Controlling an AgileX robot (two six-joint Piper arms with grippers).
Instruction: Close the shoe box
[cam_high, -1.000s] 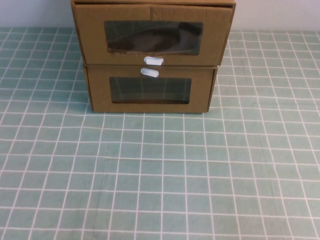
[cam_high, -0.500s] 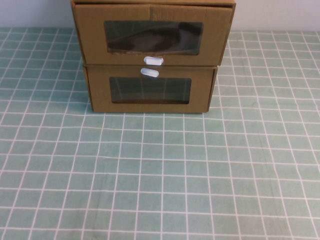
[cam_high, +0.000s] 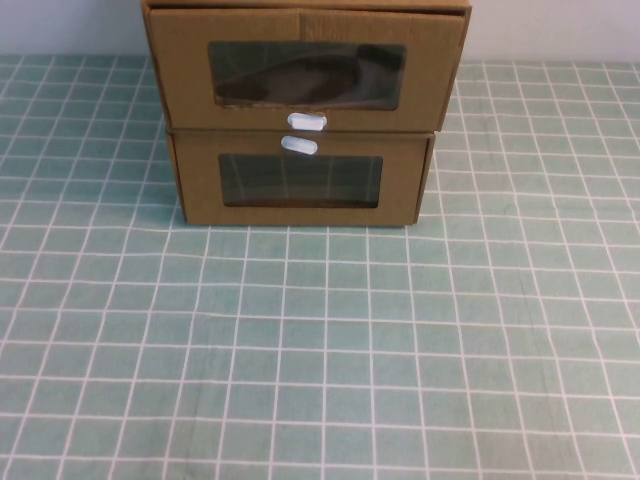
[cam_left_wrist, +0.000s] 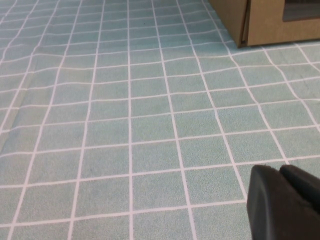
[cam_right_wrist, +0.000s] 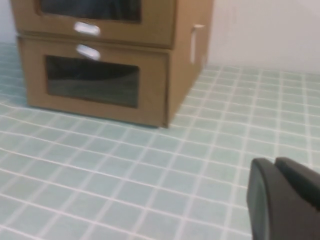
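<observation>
Shoe box: far centre, atop lower box, long axis left-right. My left gripper and right gripper: near side, jaws together. The right looks better placed.

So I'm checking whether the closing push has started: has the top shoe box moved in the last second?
No. The top shoe box holds its place: its white pull tab sits just above the lower box's tab, as before.

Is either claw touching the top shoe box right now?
No: in the high view the shoe box has nothing on it, and the left claw and right claw hang over bare mat, apart from the boxes.
</observation>
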